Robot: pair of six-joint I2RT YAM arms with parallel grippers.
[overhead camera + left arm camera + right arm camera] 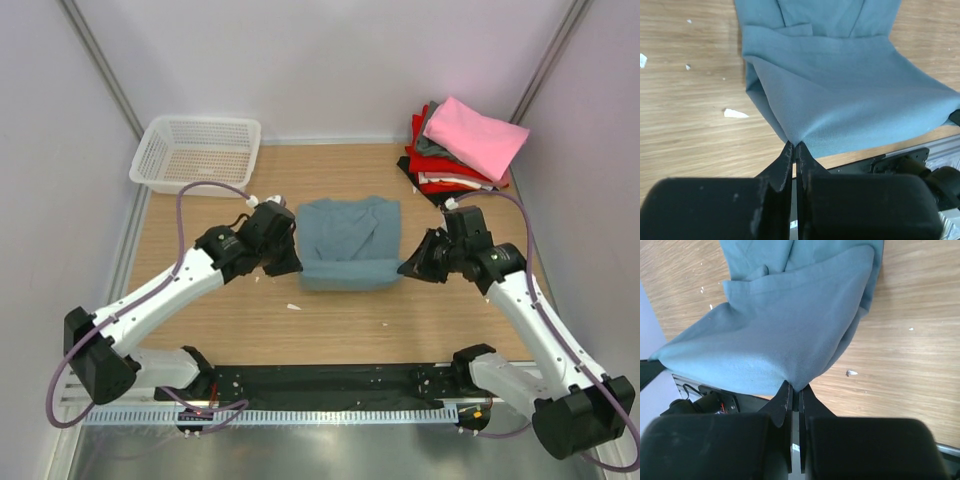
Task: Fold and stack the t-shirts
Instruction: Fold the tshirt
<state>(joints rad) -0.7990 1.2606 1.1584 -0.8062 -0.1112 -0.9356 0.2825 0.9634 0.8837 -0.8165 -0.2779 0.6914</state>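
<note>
Teal t-shirt (348,240) | left claw (795,146), right claw (796,388) clenched on its corners | overhead only: folded pile (466,148)

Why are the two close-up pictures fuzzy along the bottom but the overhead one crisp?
Left wrist: the black left tool sits too near the lens and blurs; the dusty teal-blue cloth t-shirt it pinches is sharp. Right wrist: likewise for the right tool. Top external: even light, faint shadows.

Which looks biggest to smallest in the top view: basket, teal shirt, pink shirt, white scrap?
1. basket and teal shirt: about alike, too close to rank
2. pink shirt
3. white scrap, tiny
</note>
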